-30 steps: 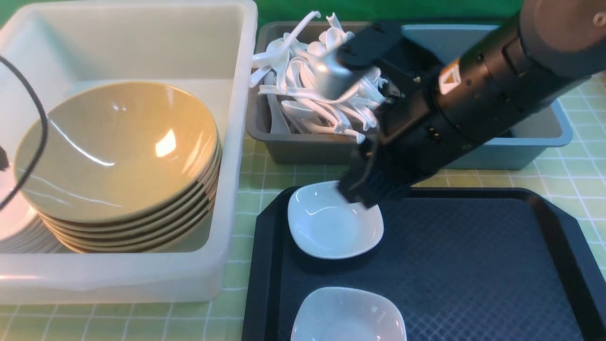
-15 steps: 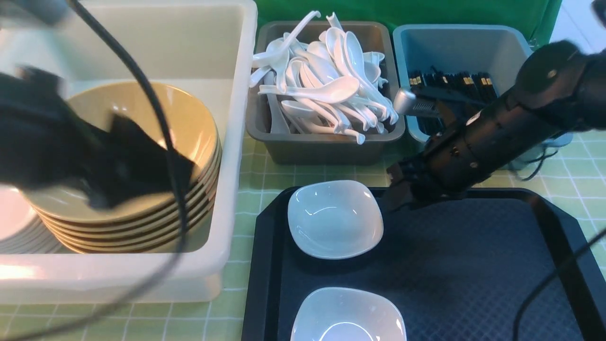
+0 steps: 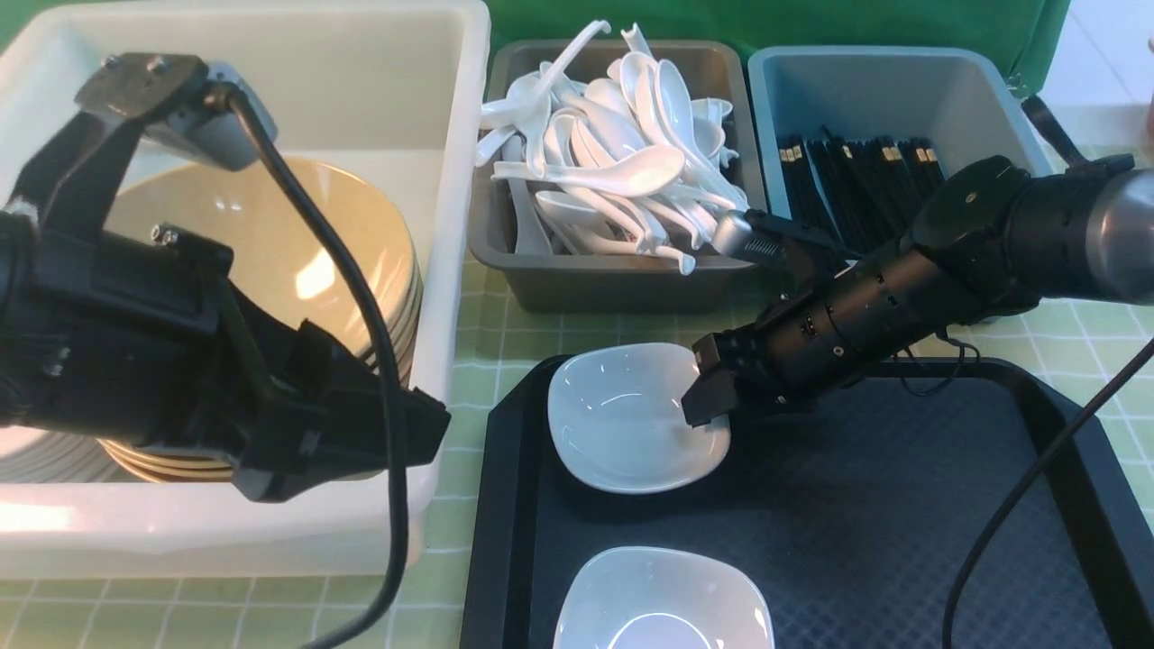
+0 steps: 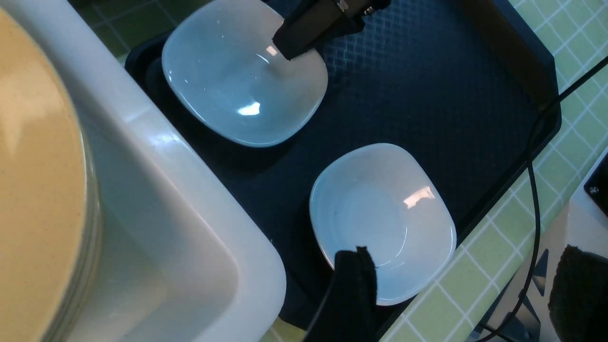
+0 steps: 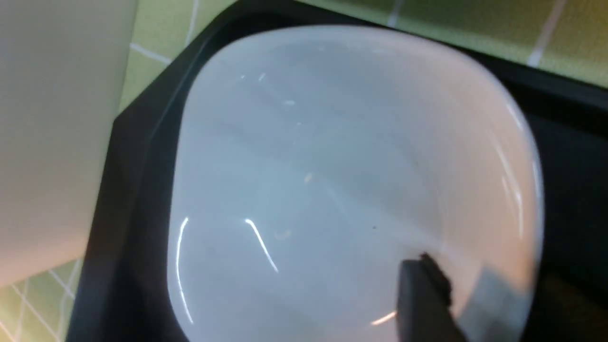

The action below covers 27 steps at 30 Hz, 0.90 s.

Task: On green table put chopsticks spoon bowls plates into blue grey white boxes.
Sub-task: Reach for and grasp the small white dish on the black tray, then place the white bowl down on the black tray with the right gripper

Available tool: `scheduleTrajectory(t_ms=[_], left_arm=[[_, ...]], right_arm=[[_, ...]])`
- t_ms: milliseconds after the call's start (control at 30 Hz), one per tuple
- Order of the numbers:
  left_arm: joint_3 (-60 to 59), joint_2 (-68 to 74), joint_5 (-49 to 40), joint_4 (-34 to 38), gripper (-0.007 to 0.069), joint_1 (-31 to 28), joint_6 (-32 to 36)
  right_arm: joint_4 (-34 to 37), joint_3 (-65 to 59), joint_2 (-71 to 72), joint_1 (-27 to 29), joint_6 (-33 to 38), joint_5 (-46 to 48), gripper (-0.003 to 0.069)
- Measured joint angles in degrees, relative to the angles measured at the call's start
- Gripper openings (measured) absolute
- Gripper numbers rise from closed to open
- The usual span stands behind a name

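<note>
Two white bowls lie on the black tray [image 3: 902,505]: the far bowl [image 3: 622,424] [image 4: 237,90] [image 5: 304,180] and the near bowl [image 3: 663,604] [image 4: 380,213]. My right gripper [image 3: 708,401] [image 5: 494,278] straddles the far bowl's right rim, one finger [image 5: 422,294] inside the bowl with a gap to the wall, so it stands open. My left gripper [image 3: 361,451] [image 4: 465,285] hangs wide open over the white box's [image 3: 455,180] front corner and holds nothing. The near bowl's edge shows by one of its fingers [image 4: 354,285].
Tan bowls [image 3: 270,261] are stacked in the white box beside white plates [image 3: 27,451]. The grey box [image 3: 622,284] holds white spoons [image 3: 622,144]. The blue box [image 3: 892,81] holds black chopsticks [image 3: 856,171]. Cables trail from both arms.
My left arm has swung in over the white box toward its front right corner. My right gripper drew off to the bowl's right, then came back onto its rim.
</note>
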<state>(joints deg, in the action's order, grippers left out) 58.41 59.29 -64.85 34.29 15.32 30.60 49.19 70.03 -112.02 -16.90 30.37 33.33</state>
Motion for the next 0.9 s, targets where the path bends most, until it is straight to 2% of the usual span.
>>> scheduleTrajectory(t_ms=[33, 67, 100, 133, 333, 533, 700, 900], left_arm=[[0.0, 0.0, 0.0, 0.0, 0.0480, 0.0, 0.0], [0.0, 0.0, 0.0, 0.0, 0.0480, 0.0, 0.0], [0.0, 0.0, -0.1, 0.0, 0.0480, 0.0, 0.0], [0.0, 0.0, -0.1, 0.0, 0.0480, 0.0, 0.0], [0.0, 0.0, 0.0, 0.0, 0.0480, 0.0, -0.1], [0.0, 0.0, 0.0, -0.1, 0.0480, 0.0, -0.4], [0.0, 0.0, 0.0, -0.1, 0.0480, 0.0, -0.9], [0.0, 0.0, 0.0, -0.1, 0.0480, 0.0, -1.2]], right_arm=[[0.1, 0.0, 0.0, 0.3, 0.5, 0.0, 0.0178], [0.1, 0.0, 0.0, 0.4, 0.7, 0.0, 0.0158], [0.5, 0.0, 0.0, 1.0, 1.0, 0.5, 0.0088], [0.7, 0.0, 0.0, 1.5, 1.2, 1.0, 0.0073], [0.1, -0.2, 2.9, 5.0, 1.9, 5.7, 0.0056], [-8.9, -4.9, 16.6, 11.9, -0.3, 9.0, 0.0054], [-15.5, -12.5, 26.4, 16.8, -3.9, 12.3, 0.0054], [-16.7, -27.5, 34.9, 18.1, -6.3, 10.2, 0.0054]])
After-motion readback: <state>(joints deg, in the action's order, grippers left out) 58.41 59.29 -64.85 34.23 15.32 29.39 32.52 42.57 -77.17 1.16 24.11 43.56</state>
